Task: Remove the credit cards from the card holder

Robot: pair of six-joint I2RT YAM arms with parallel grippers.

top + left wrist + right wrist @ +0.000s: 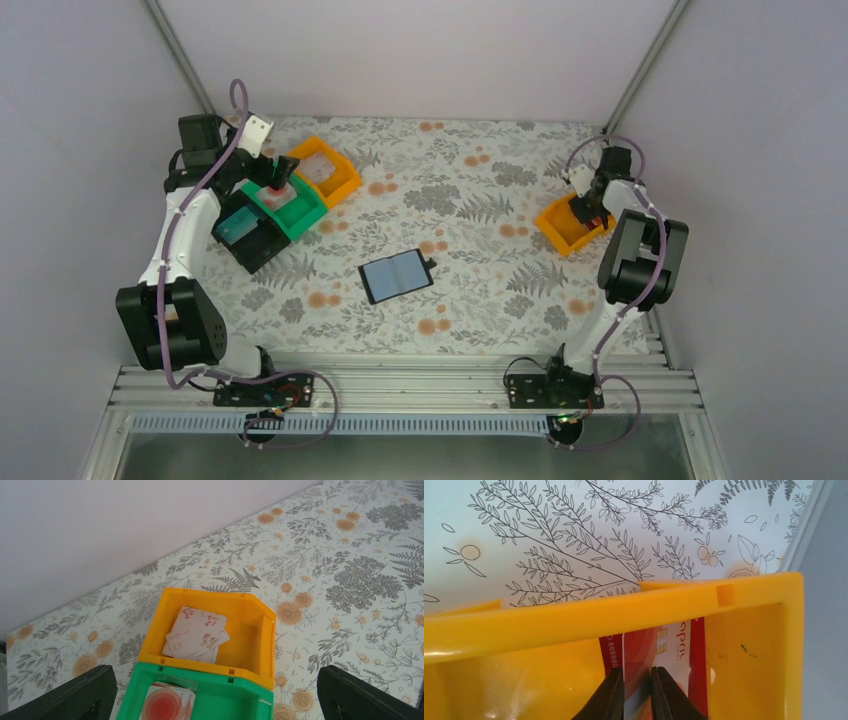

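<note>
The black card holder (396,276) lies open and flat mid-table, its bluish inner pockets facing up. My left gripper (278,182) hangs open and empty over the green tray (240,695); its wide-spread fingers (65,697) frame the wrist view (215,680). A red-circle credit card (167,704) lies in the green tray. Pale credit cards (197,632) lie in the left orange tray (260,645). My right gripper (638,672) is down inside the right orange tray (570,222), jaws a narrow gap apart, over a red-and-white chip card (669,640) that lies on a dark red card (698,650).
A black tray (250,240) holding a bluish card (238,226) stands next to the green tray at the left. The right orange tray's near wall (574,615) crosses the right wrist view. Walls close the table at back and sides.
</note>
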